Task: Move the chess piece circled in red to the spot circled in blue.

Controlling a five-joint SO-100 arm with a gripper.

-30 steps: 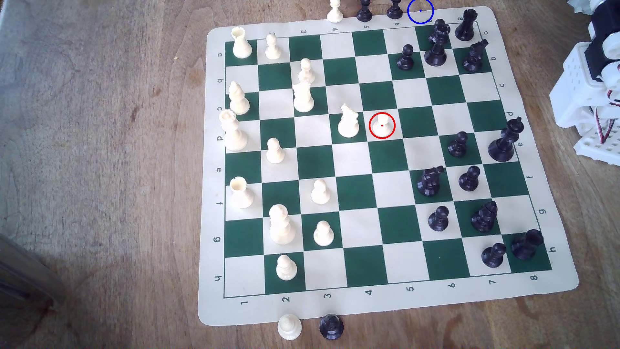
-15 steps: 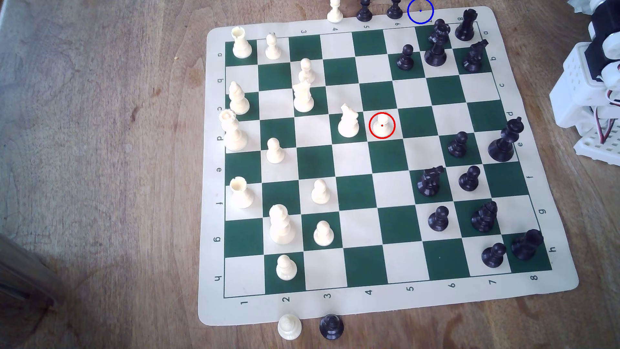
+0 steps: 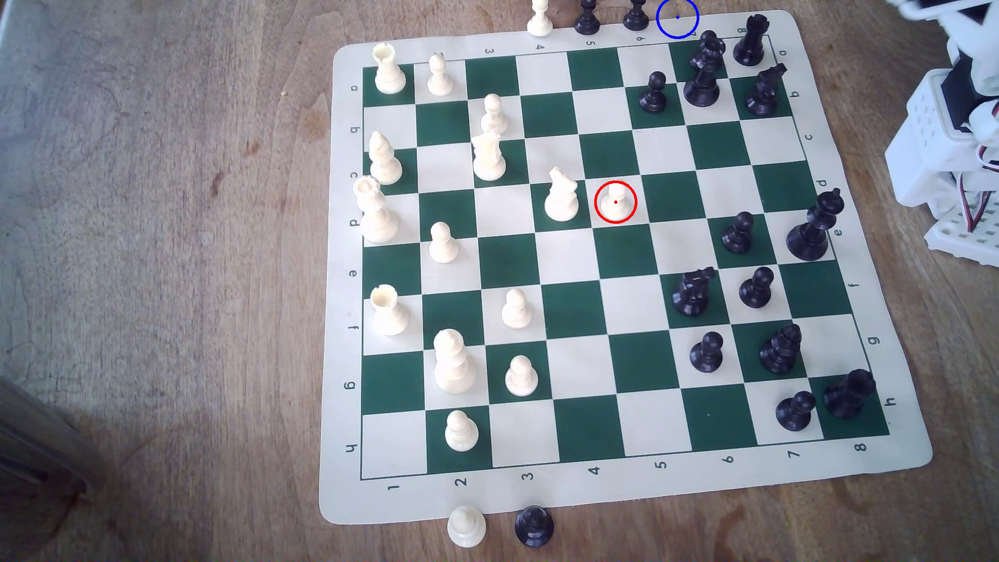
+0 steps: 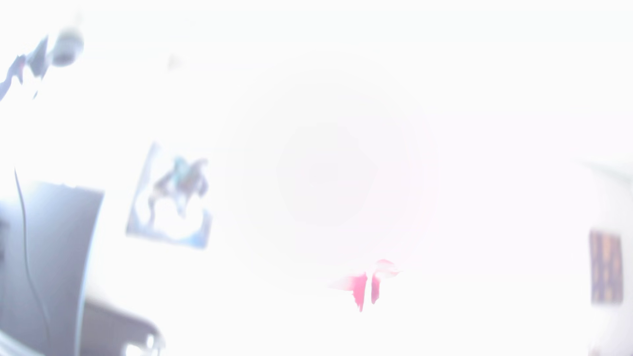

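Brown wooden table (image 3: 162,216), worn and blotched, carrying all items listed.

Chess mat (image 3: 611,486), cream with green and cream squares, lying flat on the table, slightly rotated; numbered and lettered borders.

Robot arm (image 3: 951,151), white printed body with black motors and red-and-white wiring, standing off the mat at the exterior view's right edge. Its base and lower links are seen; the gripper's jaws are shut on nothing. The wrist view is washed out to near white, with blurred room shapes and a small pink smear.

Cream knight (image 3: 561,197), upright on a green square, just beside the ringed pawn on the exterior view's left.

Chess piece circled in red (image 3: 615,201): cream pawn, upright on a cream square near the board's centre, well apart from the arm, untouched.

Spot circled in blue (image 3: 677,18): bare wood just past the mat's far edge, beside two black pawns (image 3: 611,16) standing off the board; far from the arm's visible parts.
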